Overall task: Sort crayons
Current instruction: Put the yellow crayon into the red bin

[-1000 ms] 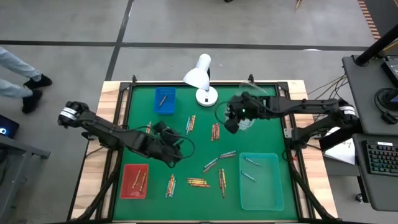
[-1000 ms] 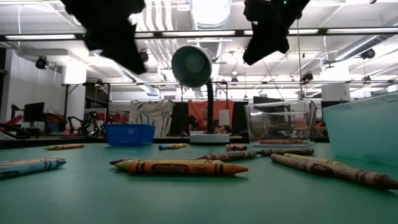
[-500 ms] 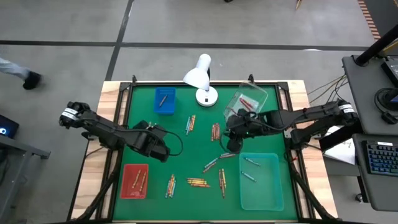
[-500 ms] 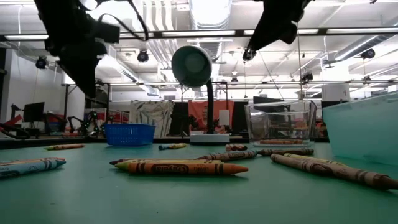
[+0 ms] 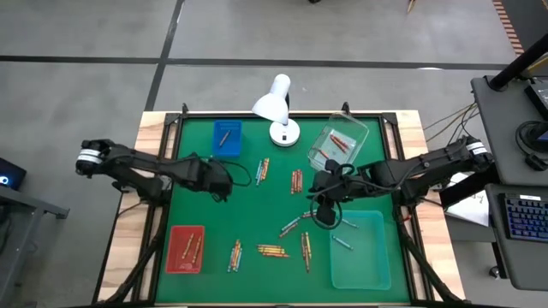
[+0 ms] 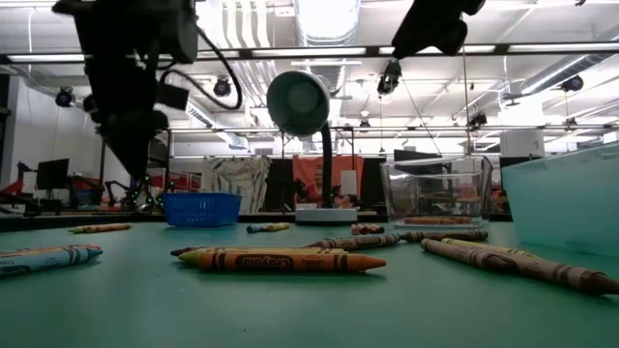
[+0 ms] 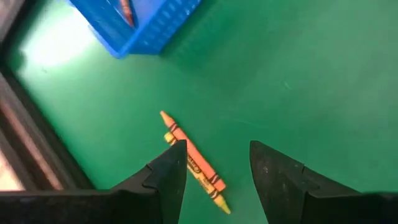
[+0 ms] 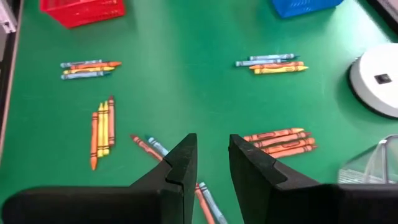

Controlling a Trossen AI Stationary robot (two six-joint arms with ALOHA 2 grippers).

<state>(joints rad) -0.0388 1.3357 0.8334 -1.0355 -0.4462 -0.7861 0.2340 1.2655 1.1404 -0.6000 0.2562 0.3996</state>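
Crayons lie in small groups on the green table (image 5: 257,205): one group (image 5: 262,169) sits past the middle, another (image 5: 272,251) toward the near edge. My left gripper (image 7: 217,165) is open and points down over the table's left part. An orange and a yellow crayon (image 7: 189,162) lie flat just beside one of its fingers, untouched. My right gripper (image 8: 211,162) hangs above the table's right middle (image 5: 324,201), open by a narrow gap with nothing in it. Orange crayons (image 8: 280,140) and a mixed pair (image 8: 149,146) lie below it.
A blue tray (image 5: 227,137) at the far left holds a crayon. The red tray (image 5: 186,248) at the near left holds some too. A clear box (image 5: 338,145) with red crayons and a white lamp (image 5: 278,107) stand at the back. A pale tray (image 5: 360,248) is near right.
My left gripper has swung from the table's middle toward its left and far side, sinking and tipping further down. My right gripper has drawn back from the clear box toward the near edge, uncovering the box.
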